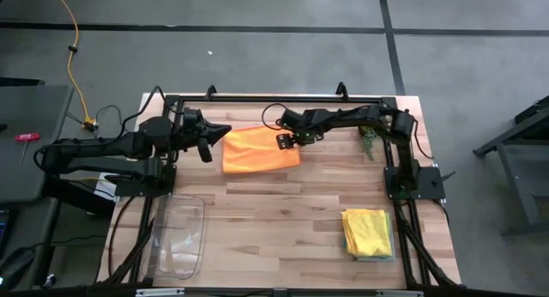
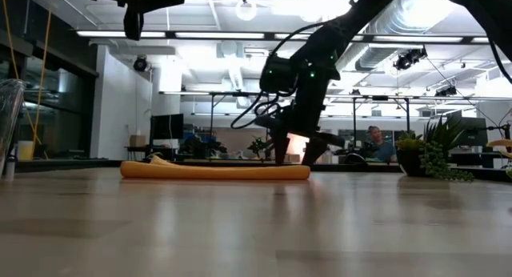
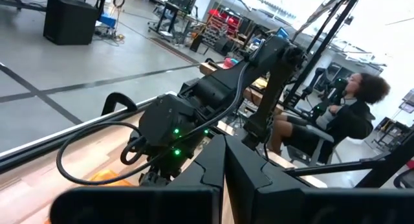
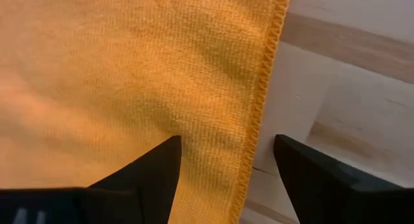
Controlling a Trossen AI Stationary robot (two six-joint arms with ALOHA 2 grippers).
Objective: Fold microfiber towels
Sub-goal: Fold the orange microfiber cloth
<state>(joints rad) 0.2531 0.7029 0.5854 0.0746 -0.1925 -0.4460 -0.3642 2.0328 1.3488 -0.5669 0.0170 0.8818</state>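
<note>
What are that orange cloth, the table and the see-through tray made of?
The orange towel looks like soft knitted microfiber, matte, with a fine looped weave and a stitched hem. The table seems to be wood: pale jointed planks with grain and a slight sheen. The clear tray is probably plastic, transparent and glossy.

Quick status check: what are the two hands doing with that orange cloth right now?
Right hand open over orange towel's stitched edge. Left hand shut, raised beside it. Towel flat, folded. Nothing in the way.

No text, label, brand, number or sign can be read in any view.
</note>
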